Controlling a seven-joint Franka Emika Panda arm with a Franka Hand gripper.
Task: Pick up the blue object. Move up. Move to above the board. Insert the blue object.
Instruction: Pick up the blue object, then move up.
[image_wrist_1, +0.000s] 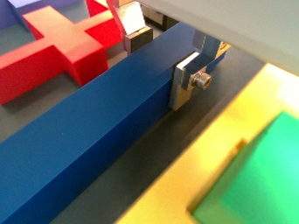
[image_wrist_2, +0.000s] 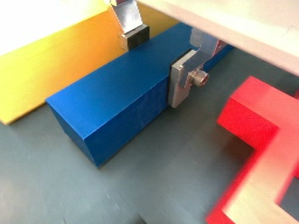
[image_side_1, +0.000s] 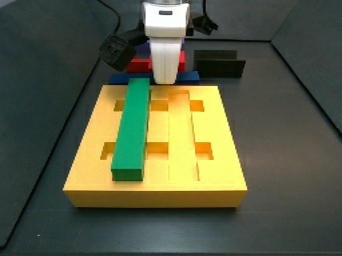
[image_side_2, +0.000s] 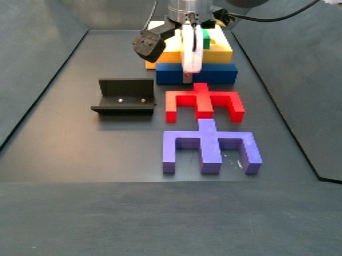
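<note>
I've got the gripper (image_wrist_2: 162, 59) down straddling the blue object (image_wrist_2: 117, 105), fingers (image_wrist_2: 184, 79) either side and clamped, bar lying on surface betw board (image_wrist_1: 251, 131) & red piece (image_wrist_1: 59, 52), lined up for pickup.

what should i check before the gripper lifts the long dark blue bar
1. Fingers straddle the long dark-blue rectangular bar: ok, in both wrist views one silver finger sits at each long side.
2. Gripper closed, clamped: ok, the pads sit against the bar.
3. Bar flat on the floor: ok.
4. Red cross-shaped piece clear of the fingers: ok, close to the bar but apart from it.
5. Free groove on the large yellow grooved board: ok, the green rectangular bar fills only one.
6. Grip centred along the bar: cannot tell.
</note>
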